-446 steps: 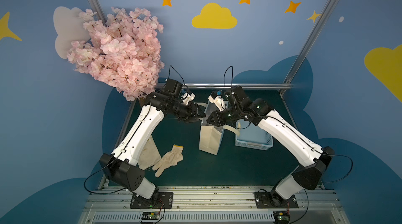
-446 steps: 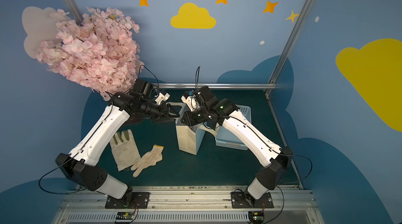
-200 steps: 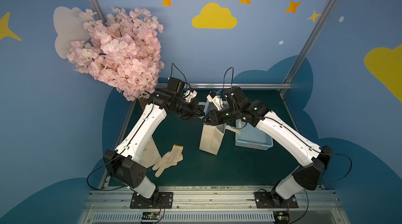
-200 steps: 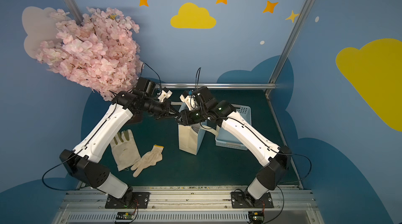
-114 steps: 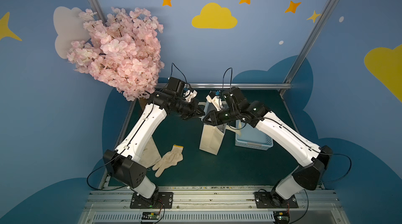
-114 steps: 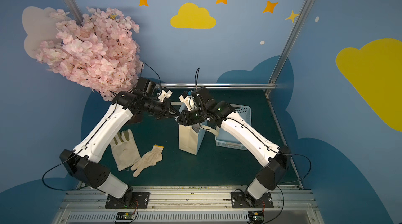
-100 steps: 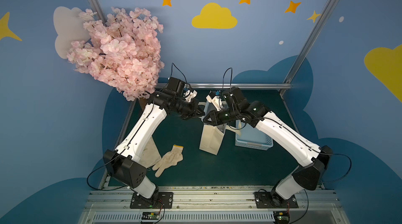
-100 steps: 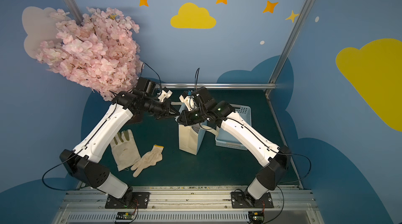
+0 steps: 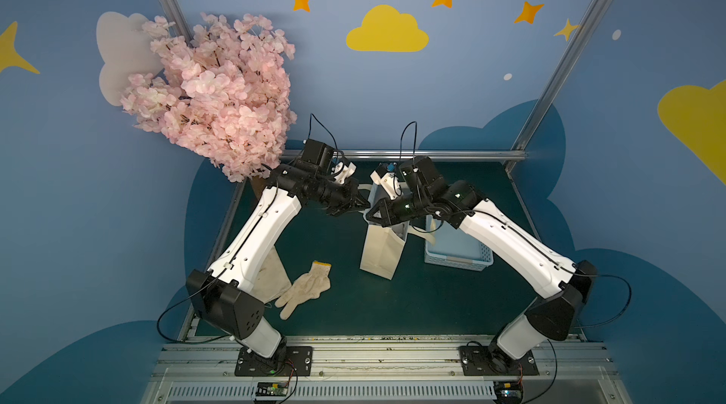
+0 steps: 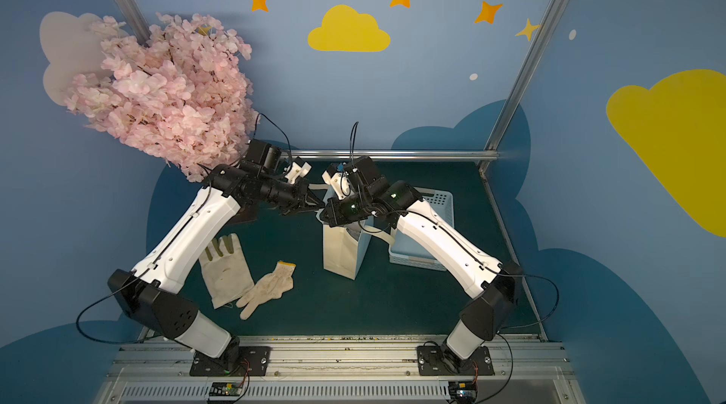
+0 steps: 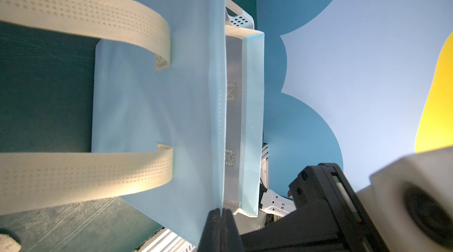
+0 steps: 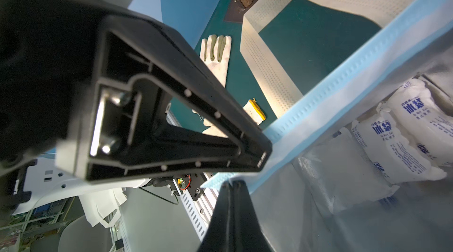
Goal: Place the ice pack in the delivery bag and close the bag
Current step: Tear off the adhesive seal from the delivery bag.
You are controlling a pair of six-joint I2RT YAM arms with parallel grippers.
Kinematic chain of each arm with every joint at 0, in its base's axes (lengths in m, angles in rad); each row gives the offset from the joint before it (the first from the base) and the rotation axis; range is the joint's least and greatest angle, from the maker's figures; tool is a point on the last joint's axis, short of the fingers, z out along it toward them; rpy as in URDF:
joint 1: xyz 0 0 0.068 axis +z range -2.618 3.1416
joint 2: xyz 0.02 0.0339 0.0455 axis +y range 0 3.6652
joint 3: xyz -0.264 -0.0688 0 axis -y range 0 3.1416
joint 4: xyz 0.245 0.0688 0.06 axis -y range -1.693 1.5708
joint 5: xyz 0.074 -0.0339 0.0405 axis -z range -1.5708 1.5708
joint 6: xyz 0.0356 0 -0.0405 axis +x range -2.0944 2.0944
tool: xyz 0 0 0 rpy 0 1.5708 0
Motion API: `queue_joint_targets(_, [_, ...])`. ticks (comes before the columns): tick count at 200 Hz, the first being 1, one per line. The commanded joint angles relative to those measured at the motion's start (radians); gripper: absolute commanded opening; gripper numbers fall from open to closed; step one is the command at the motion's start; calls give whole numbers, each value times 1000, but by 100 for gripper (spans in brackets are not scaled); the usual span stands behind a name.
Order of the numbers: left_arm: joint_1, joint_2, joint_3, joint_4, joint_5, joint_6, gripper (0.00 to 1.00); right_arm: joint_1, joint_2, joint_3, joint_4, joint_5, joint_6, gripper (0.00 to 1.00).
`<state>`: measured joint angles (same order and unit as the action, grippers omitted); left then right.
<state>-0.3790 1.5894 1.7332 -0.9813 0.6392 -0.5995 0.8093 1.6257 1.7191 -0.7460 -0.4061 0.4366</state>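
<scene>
The delivery bag [image 9: 382, 251] [image 10: 341, 249] stands upright mid-table, light blue with cream side panels. In the left wrist view my left gripper [image 11: 221, 211] is shut on the bag's blue rim [image 11: 219, 116], near a corner of the mouth. My right gripper [image 12: 231, 184] is shut on the rim [image 12: 343, 79] close by. Both meet at the bag's top in both top views, left gripper [image 9: 363, 205] and right gripper [image 9: 370, 216]. White ice packs [image 12: 384, 148] with blue print lie inside on the silver lining. A cream handle [image 11: 85, 15] hangs outside.
A light blue perforated basket [image 9: 457, 258] [image 10: 440, 201] sits just right of the bag, under my right arm. Two gloves [image 10: 226, 268] [image 10: 269, 288] lie at the front left. A pink blossom tree [image 9: 220, 99] stands at the back left corner.
My right gripper has shut on the bag's rim. The left gripper has also shut on the rim, and both arms have barely moved.
</scene>
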Motion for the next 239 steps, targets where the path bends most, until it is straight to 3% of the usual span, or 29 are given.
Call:
queue_joint_targets(1, [1, -9, 0, 15, 20, -2, 3, -13, 0, 34, -38, 31, -20, 0])
queue_joint_targets(23, [4, -11, 1, 15, 14, 1, 5, -23, -12, 35, -63, 68, -59, 0])
queue_joint_targets(59, [24, -33, 8, 45, 23, 6, 51, -28, -10, 63, -89, 132, -149, 0])
queue_joint_targets(87, [57, -77, 1, 72, 27, 30, 68, -38, 1, 95, -90, 205, -258, 0])
queue_joint_targets(119, [94, -157, -59, 112, 16, 84, 72, -64, 31, 145, -74, 394, -433, 0])
queue_joint_targets(156, [119, -266, -190, 166, -1, 180, 75, -117, 82, 176, 76, 600, -600, 0])
queue_joint_targets(184, [126, -341, -285, 204, -9, 229, 78, -174, 139, 299, 68, 537, -629, 0])
queue_joint_targets(198, [125, -364, -313, 211, 3, 240, 78, -189, 128, 283, 74, 530, -646, 0])
queue_joint_targets(239, [125, -445, -446, 247, 102, 370, 79, -316, 179, 383, 84, 519, -624, 0])
